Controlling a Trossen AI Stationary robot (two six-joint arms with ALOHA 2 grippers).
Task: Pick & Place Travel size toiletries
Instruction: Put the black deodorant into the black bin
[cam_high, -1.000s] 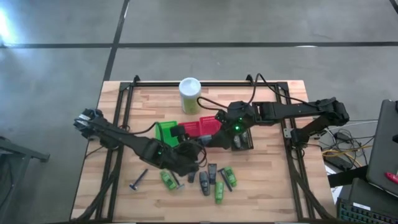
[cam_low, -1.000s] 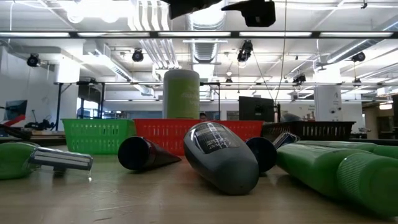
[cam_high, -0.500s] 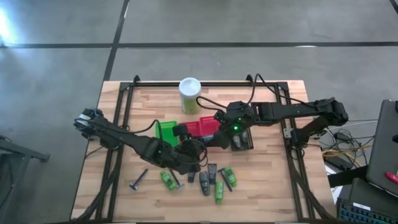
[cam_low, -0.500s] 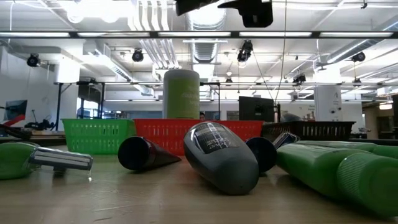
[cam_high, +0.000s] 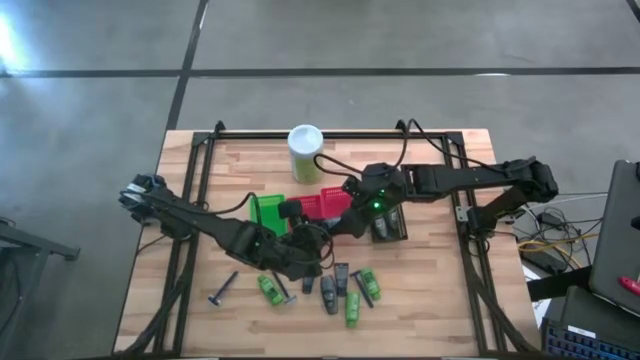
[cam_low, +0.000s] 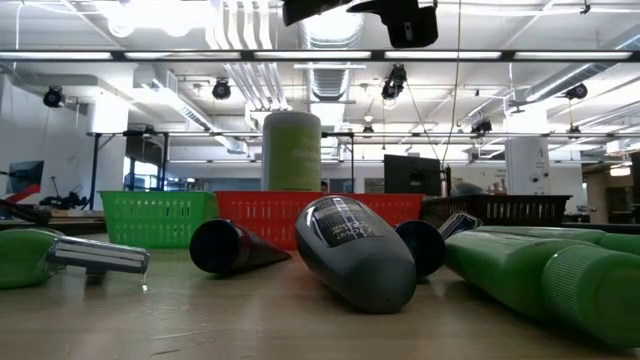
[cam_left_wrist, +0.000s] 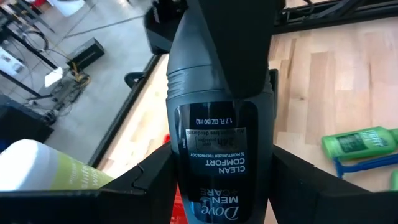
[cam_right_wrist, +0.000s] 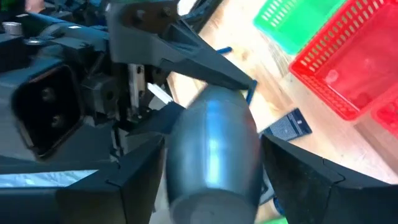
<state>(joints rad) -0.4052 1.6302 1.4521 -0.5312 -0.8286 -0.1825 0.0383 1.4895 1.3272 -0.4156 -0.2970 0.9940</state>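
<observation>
You look straight down from high above on the whole table (cam_high: 420, 300). Your low camera sits on the tabletop at 6 o'clock, facing 12, inches from a grey bottle (cam_low: 352, 252). Both wrist cameras peer close along their fingers; all views share the red basket (cam_high: 330, 203).

Tall pale-green cylindrical canister with a white lid (cam_high: 305, 152) upright toward the far edge of the light wooden slatted table (cam_high: 440, 300). Nearer, side by side: small green plastic mesh basket (cam_high: 265, 211) left, red plastic mesh basket (cam_high: 335, 202) middle, dark mesh basket (cam_low: 515, 208) right.
</observation>
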